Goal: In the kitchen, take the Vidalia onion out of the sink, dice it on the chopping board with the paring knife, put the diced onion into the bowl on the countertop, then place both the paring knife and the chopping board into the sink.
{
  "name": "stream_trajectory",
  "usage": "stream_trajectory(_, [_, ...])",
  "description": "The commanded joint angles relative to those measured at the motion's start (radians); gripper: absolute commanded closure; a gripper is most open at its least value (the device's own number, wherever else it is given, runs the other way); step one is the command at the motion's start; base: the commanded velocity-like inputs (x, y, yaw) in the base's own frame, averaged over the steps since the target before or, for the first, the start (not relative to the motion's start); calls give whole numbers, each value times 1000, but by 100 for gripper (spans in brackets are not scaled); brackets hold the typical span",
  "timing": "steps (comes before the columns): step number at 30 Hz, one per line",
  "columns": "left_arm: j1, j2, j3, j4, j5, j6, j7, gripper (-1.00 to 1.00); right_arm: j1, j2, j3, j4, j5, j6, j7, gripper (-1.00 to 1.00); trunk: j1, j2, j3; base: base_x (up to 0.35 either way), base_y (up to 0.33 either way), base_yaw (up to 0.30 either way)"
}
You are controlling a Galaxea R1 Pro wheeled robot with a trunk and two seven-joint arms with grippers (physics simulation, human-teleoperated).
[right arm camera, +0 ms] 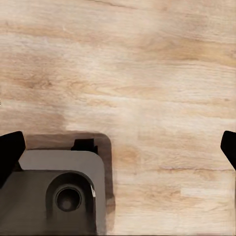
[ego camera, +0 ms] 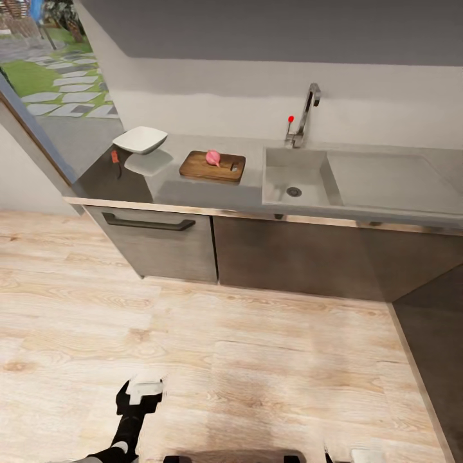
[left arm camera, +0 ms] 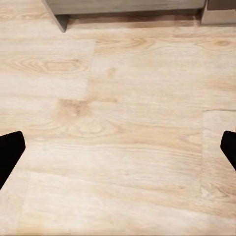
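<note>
Onion lay on board, board on surface left of sink. Knife beside bowl. Left pincer and right pincer gaped wide, empty, over floor.

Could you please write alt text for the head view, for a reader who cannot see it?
A pinkish Vidalia onion sits on a chopping board on a grey countertop, between a white bowl and the sink. A red-handled paring knife lies by the bowl, above pale wood floor.
</note>
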Motion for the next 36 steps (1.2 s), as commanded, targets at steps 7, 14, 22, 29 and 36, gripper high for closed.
stream_trajectory(7, [38, 24, -10, 1, 1, 25, 8, -100, 12, 35, 26, 39, 5, -19, 7, -100, 0, -1, -1, 0, 0, 0])
stream_trajectory(14, [78, 29, -9, 0, 1, 64, 9, -100, 12, 40, 24, 60, 5, -23, 5, -100, 0, -1, -1, 0, 0, 0])
stream_trajectory(22, [124, 29, -10, 1, 1, 101, 8, -100, 12, 40, 23, 60, 4, -24, 2, -100, 0, -1, 10, 0, 0, 0])
stream_trajectory(29, [189, 28, -10, 1, 1, 102, 5, -100, 12, 40, 23, 60, 4, -24, 1, -100, 0, -1, 20, 0, 0, 0])
stream_trajectory(36, [189, 26, -10, 1, 1, 103, 4, -100, 12, 40, 23, 60, 4, -24, 0, -100, 0, -1, 31, 0, 0, 0])
